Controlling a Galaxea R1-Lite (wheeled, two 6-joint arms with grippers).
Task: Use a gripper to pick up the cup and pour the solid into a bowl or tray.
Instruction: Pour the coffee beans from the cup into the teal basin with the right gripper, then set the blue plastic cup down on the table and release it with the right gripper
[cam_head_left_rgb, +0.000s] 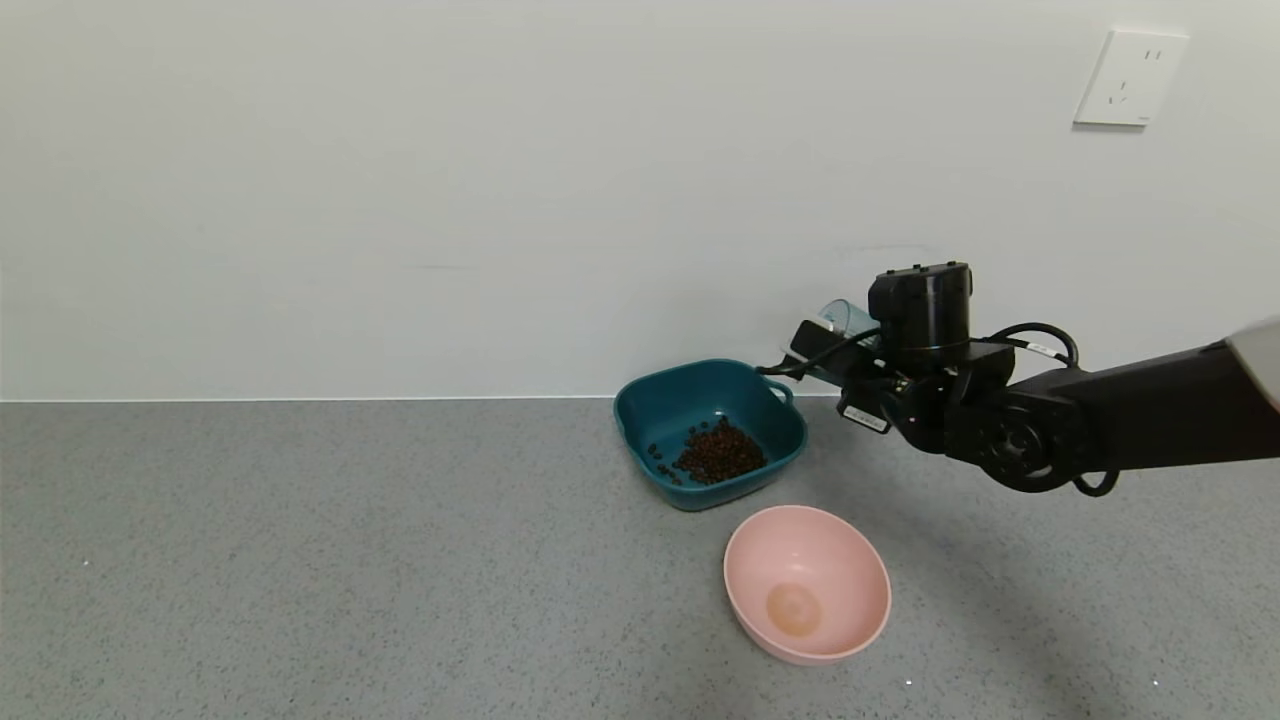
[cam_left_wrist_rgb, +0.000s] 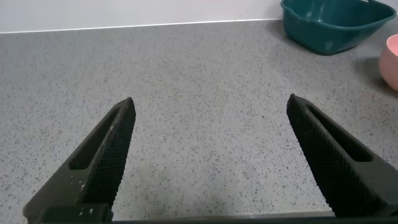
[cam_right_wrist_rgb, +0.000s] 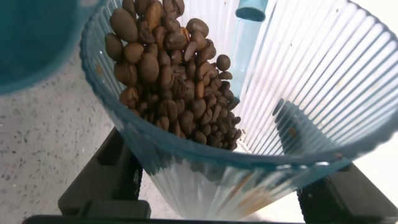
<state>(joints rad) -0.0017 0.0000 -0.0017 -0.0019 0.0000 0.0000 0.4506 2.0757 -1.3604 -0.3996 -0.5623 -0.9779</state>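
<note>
My right gripper (cam_head_left_rgb: 832, 350) is shut on the ribbed grey-blue cup (cam_head_left_rgb: 848, 317), held in the air just right of and above the dark teal basin (cam_head_left_rgb: 640, 400). The cup is tipped on its side, mouth towards the basin. In the right wrist view the cup (cam_right_wrist_rgb: 311, 93) fills the frame between my right gripper's (cam_right_wrist_rgb: 230, 183) black fingers (cam_right_wrist_rgb: 109, 171), and brown beans (cam_right_wrist_rgb: 168, 68) lie heaped along its wall near the rim. More beans (cam_head_left_rgb: 718, 453) lie in a pile inside the basin. My left gripper (cam_left_wrist_rgb: 211, 106) hangs open over bare table.
A round pink bowl (cam_head_left_rgb: 807, 580) stands in front of the basin, nearer me, with nothing in it. The white wall rises close behind the basin, with a socket (cam_head_left_rgb: 1130, 78) high on the right. Speckled grey table (cam_head_left_rgb: 300, 560) stretches to the left.
</note>
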